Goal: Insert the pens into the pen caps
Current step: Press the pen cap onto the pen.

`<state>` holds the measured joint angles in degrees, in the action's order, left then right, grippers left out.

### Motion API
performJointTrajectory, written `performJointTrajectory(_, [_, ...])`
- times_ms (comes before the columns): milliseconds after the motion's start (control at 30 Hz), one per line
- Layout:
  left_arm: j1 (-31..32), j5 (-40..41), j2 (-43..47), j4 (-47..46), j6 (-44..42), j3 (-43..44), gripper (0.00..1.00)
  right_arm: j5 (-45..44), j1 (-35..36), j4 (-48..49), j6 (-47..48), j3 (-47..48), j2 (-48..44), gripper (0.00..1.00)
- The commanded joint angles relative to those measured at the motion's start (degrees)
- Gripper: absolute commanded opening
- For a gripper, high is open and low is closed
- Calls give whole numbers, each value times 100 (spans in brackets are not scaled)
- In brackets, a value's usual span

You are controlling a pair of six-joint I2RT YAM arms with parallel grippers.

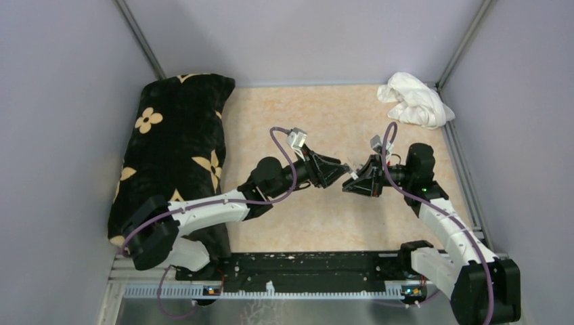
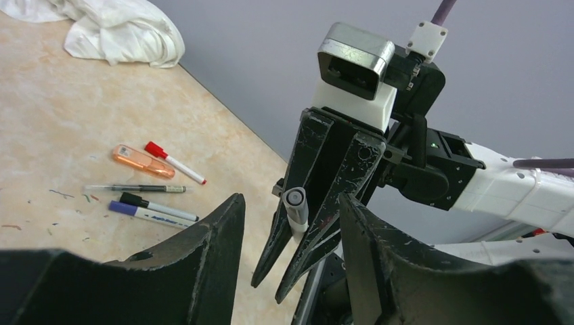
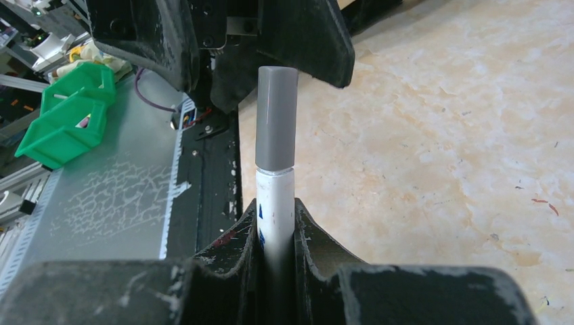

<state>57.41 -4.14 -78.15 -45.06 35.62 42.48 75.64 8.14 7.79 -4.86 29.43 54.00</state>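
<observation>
Two grippers sit nose to nose over the middle of the table. The right gripper is clamped on a white pen with a grey cap on its end. It points at the left gripper, whose fingers stand apart either side of it, holding nothing.

Writing-wise, there's blue print on the barrel of the blue-capped pen, too small to read, and the same goes for a blue mark on the held one.

Loose on the table beside it are a black-capped pen, a thin dark pen, an orange highlighter and a red-capped pen. From above, the arms hide them.

A white cloth is crumpled in the far right corner, a flowery black pillow runs along the left, and green bins sit beyond the near rail.
</observation>
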Motion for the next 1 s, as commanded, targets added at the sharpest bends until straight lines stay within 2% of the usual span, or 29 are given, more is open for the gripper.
performJointTrajectory(0, [-19,-437,-163,-296,212,268,57,141,-3,104,144,283,-56,0])
performJointTrajectory(300, [-19,-571,-386,-419,392,360,46,138,3,108,129,283,-67,0])
performJointTrajectory(667, [-25,-519,-515,-455,449,464,43,139,3,117,117,274,-87,0])
performJointTrajectory(967, [-23,-582,-638,-458,529,547,35,151,3,117,109,283,-104,0])
